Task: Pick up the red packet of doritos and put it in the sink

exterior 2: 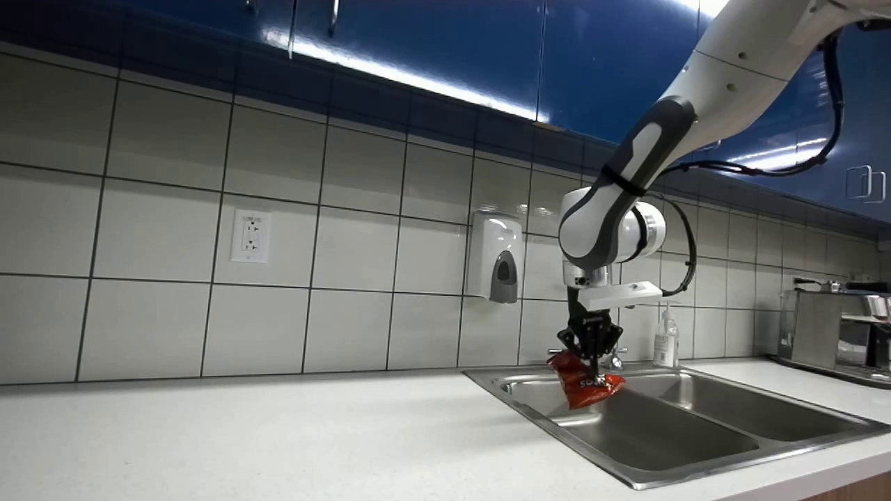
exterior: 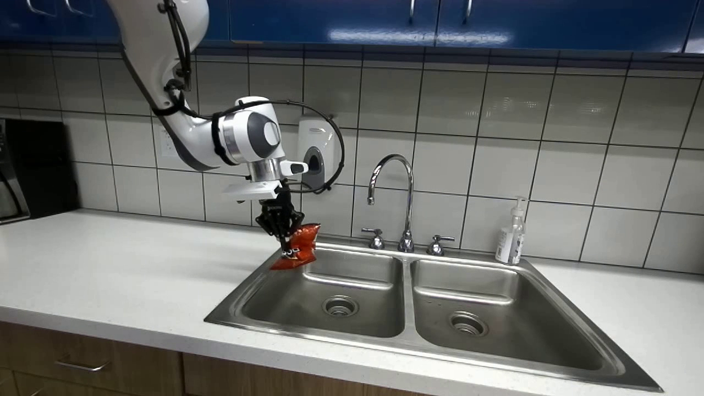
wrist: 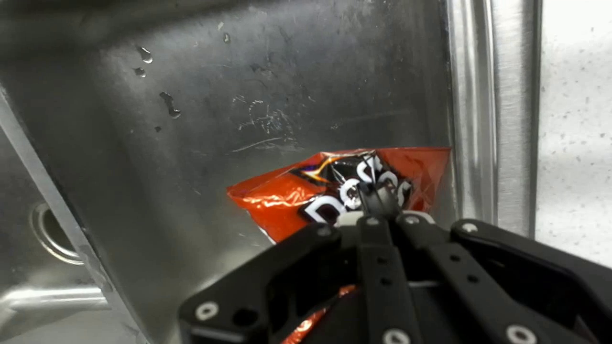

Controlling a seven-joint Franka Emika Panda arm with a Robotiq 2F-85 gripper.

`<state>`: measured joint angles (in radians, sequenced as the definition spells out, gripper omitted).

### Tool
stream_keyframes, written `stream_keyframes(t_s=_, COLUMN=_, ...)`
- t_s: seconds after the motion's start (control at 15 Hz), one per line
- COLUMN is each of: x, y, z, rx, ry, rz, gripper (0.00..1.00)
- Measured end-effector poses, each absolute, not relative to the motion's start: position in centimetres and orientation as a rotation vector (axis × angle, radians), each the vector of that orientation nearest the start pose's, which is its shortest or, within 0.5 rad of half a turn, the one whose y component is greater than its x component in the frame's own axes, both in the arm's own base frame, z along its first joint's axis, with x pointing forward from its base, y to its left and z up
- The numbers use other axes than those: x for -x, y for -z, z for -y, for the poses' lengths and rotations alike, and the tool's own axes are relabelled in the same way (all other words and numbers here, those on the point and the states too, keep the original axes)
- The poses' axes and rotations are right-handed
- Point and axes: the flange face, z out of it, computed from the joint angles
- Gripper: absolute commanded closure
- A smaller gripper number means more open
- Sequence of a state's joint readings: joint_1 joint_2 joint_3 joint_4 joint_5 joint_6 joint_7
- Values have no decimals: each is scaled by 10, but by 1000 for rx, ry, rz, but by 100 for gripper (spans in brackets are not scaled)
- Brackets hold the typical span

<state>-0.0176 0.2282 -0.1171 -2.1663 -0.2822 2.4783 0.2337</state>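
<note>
Gripper point(wrist: 377, 199): low, right of centre in your wrist view, jaws clenched on the packet point(wrist: 282, 200).
Packet's pose: you have it tilted, pinched across its white lettering.
Sink point(exterior: 410, 324): steel, two bowls side by side, lower middle to lower right in an exterior view; you have the packet above its left bowl.
Counter point(exterior: 137, 264): white, lower left of that frame.
Bottle point(exterior: 511, 242): upright on the sink's back rim, right of centre.
Tap point(exterior: 410, 203): curved chrome, mid-frame.
Dispenser point(exterior: 314, 135): left of centre, on the tiled wall point(exterior: 500, 165).
</note>
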Motion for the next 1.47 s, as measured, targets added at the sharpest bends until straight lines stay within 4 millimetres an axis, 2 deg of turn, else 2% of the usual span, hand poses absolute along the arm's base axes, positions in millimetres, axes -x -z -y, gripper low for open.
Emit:
stream_keyframes(t_s=0.33, x=-555, y=-275, z=95, rx=3330, ry=85, rz=-311, gripper=100)
stream_keyframes(t_s=0.8, x=-543, y=-226, z=126, rx=3318, ry=6, rz=-364, gripper=100)
stream_keyframes(t_s=1.47, x=-533, y=-151, z=132, rx=3302, ry=-83, rz=-275, gripper=100)
